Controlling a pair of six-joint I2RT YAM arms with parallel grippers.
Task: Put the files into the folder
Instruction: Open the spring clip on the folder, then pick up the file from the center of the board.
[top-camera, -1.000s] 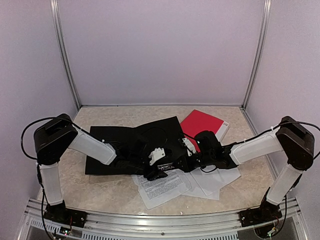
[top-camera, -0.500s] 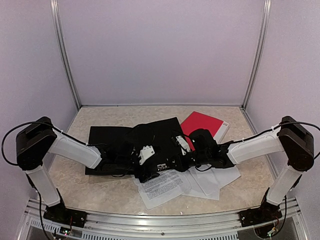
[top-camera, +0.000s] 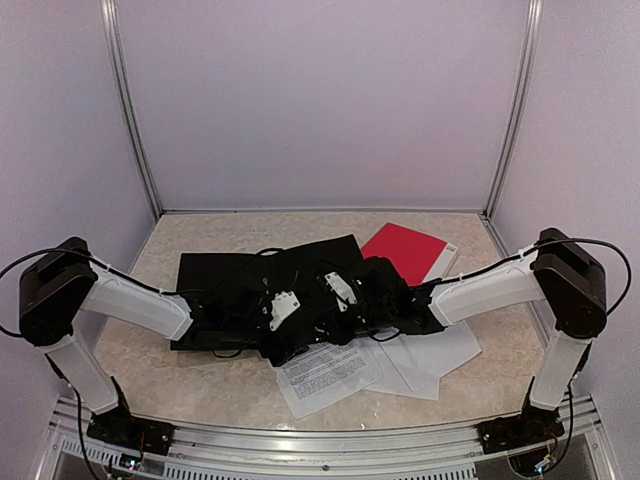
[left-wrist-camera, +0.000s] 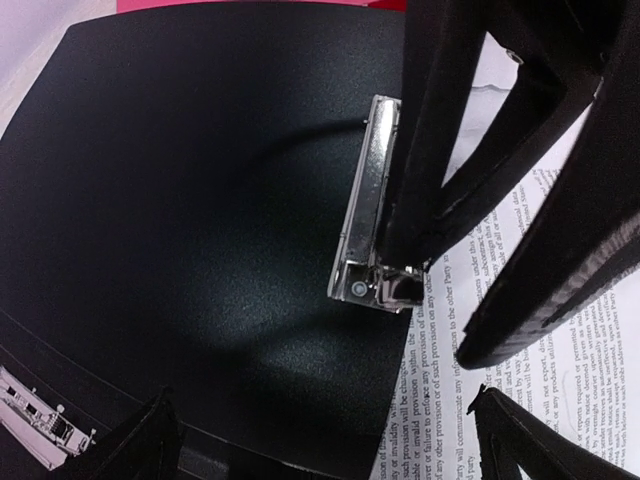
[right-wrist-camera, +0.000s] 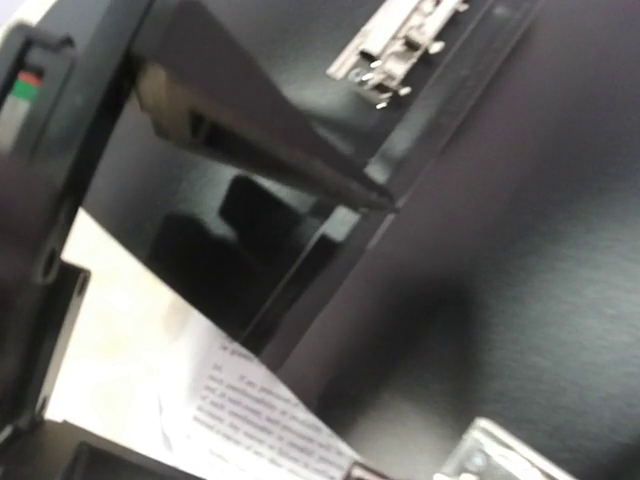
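Files (top-camera: 330, 375) beside open black folder (top-camera: 215, 285), left fingers (left-wrist-camera: 130, 445) spread

Both arms are stretching low toward the middle, left arm (top-camera: 135, 300) and right arm (top-camera: 480, 290) nearly meeting. Left gripper (left-wrist-camera: 330, 440) is gaping wide, right gripper (left-wrist-camera: 435, 310) is sitting slightly parted.

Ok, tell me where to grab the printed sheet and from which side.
Grip the printed sheet by its near left corner, probably coming in low from the near side. It lies flat, with that corner alone on the table. Its far edge is lost at the black folder, and blank sheets lie against its right side.
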